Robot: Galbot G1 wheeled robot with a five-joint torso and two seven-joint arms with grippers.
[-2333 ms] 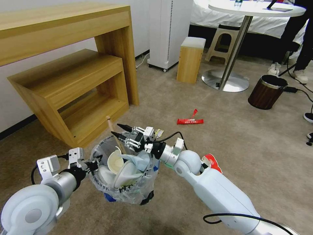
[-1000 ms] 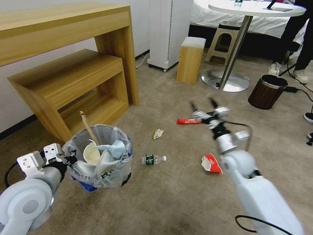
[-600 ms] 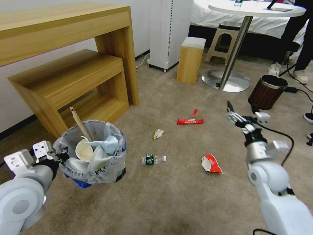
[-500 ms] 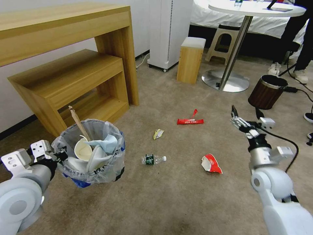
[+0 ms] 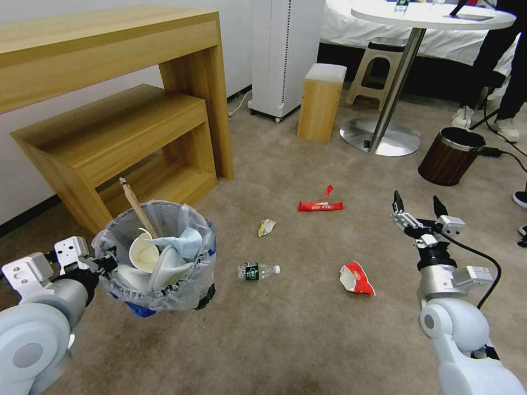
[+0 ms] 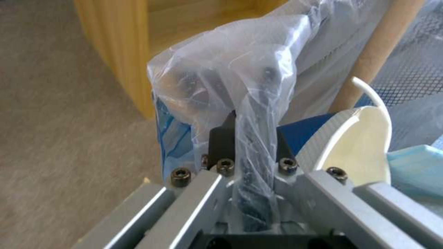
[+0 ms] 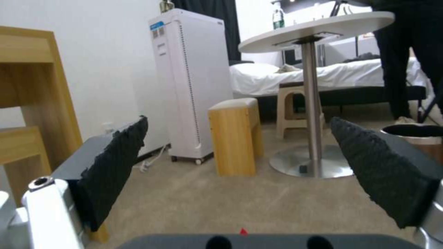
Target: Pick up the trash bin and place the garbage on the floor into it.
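Note:
My left gripper (image 5: pixel 104 262) is shut on the near rim of the trash bin (image 5: pixel 164 285), a small blue bin with a clear liner, and holds it just above the beige floor (image 5: pixel 307 329). In the left wrist view the left gripper (image 6: pixel 251 119) pinches the bagged rim (image 6: pixel 254 152). Inside the bin are a paper cup (image 5: pixel 144 253), a pale blue mask (image 5: pixel 178 241) and a wooden stick (image 5: pixel 137 207). On the floor lie a small bottle (image 5: pixel 258 269), a crumpled red wrapper (image 5: pixel 357 278), a long red wrapper (image 5: pixel 321 206) and a small yellow wrapper (image 5: pixel 266 226). My right gripper (image 5: pixel 417 202) is open and empty, raised right of the crumpled wrapper.
A wooden desk with a low shelf (image 5: pixel 110 131) stands behind the bin. Farther back are a white appliance (image 5: pixel 285 55), a wooden box stool (image 5: pixel 321 101), a round table's metal base (image 5: pixel 379 137) and a brown wood-grain bin (image 5: pixel 450 154). A cable (image 5: pixel 510 156) runs along the far right.
My right arm swung from over the trash bin to the right and now hangs open. My left arm shifted the bin to the left and a little higher.

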